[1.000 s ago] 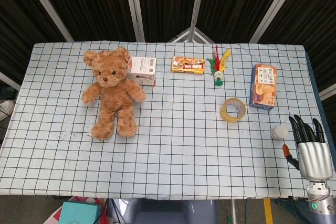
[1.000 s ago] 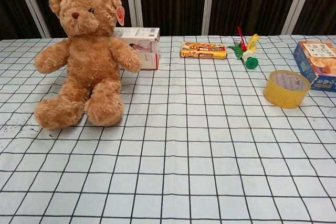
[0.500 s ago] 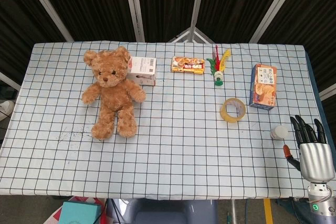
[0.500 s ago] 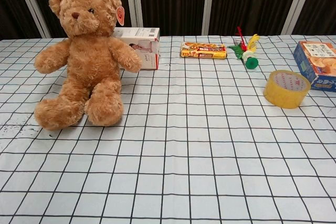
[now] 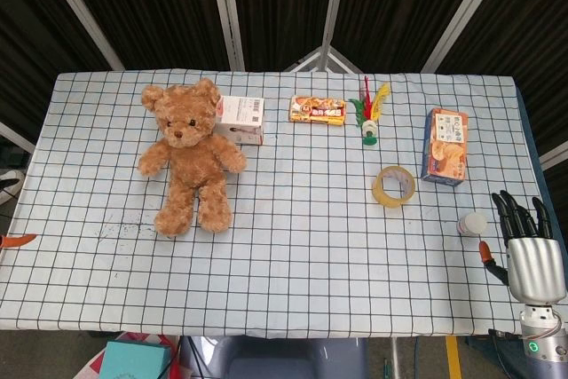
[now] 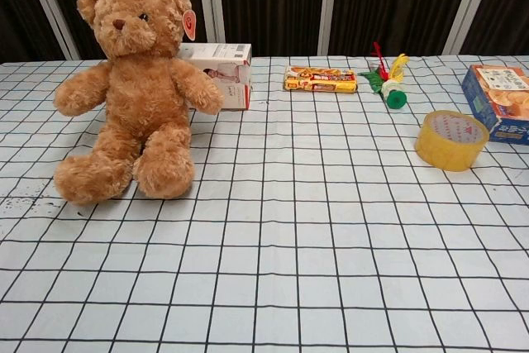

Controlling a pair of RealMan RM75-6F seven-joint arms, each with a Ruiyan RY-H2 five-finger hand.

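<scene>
Head view shows the right hand [image 5: 529, 250] over the table's near-right corner, fingers held apart and pointing toward the far side, nothing held in it. Compared with a second ago, it has barely moved, so the gap to the small white bottle [image 5: 472, 224] is about the same. At the left edge an orange fingertip [image 5: 18, 240] has newly come into view; it probably belongs to the left hand, whose pose cannot be told. None of the objects has been shifted, so the work is judged to be barely begun.

The small white bottle is nearest the right hand, just beside its fingertips, on the checked tablecloth [image 5: 311, 255] near the right edge. It stands upright, long axis vertical, cap upward. The tape roll [image 5: 393, 186] lies flat, further in.
</scene>
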